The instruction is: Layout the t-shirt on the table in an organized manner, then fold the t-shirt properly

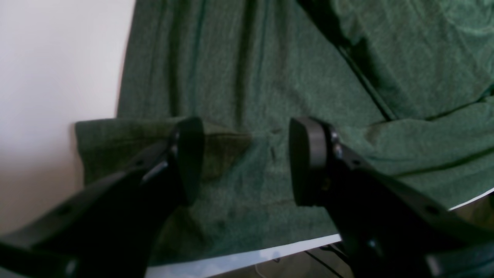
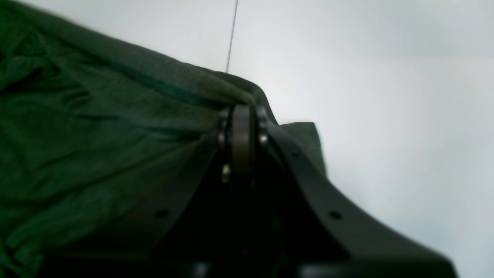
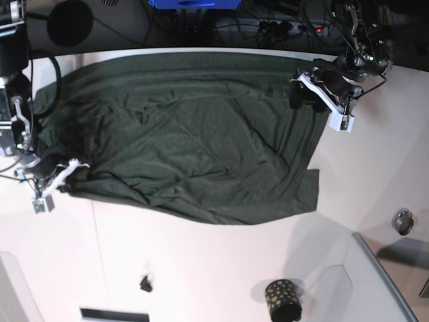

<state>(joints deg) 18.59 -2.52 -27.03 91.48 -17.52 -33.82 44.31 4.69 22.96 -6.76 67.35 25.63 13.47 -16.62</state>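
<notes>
Right gripper is clamped on the t-shirt corner; left gripper hangs half-open right over the opposite end, so the shirt stretches lengthwise between them.

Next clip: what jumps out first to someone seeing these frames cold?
The large dark green jersey t-shirt dominates, spread wrinkled across the far half of the big white table. The right gripper is pinched shut on the shirt's edge at the base view's left, while the left gripper hovers open over the opposite edge. A small black gold-dotted cup stands near the front.
</notes>
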